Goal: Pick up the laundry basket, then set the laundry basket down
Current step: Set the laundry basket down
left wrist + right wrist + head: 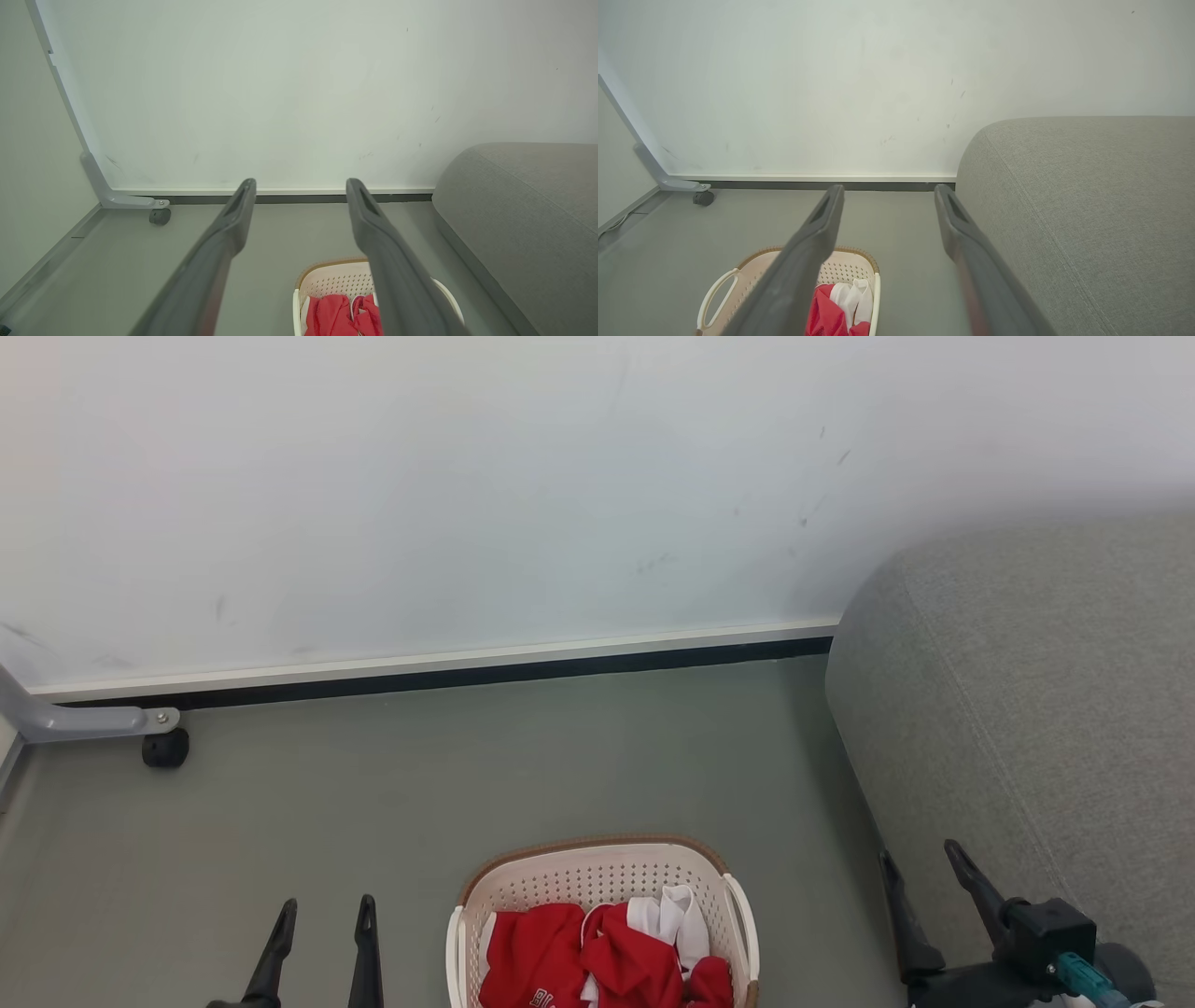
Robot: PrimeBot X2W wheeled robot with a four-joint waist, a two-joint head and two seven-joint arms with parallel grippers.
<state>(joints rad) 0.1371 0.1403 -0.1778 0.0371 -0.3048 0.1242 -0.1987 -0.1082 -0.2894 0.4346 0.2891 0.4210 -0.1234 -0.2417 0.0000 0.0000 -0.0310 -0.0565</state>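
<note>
head view: laundry basket [602,882] sits on the grey floor [467,775] at bottom centre of frame, its near edge cut off. red and white clothes [560,957] lie inside. left gripper [327,902] is at lower left, well apart from the basket, fingers [366,947] parted, nothing between them. right gripper [918,851] is at lower right, beside the grey sofa [1027,709], fingers likewise parted and empty. a black caster [165,748] is at mid left by the wall.
</note>
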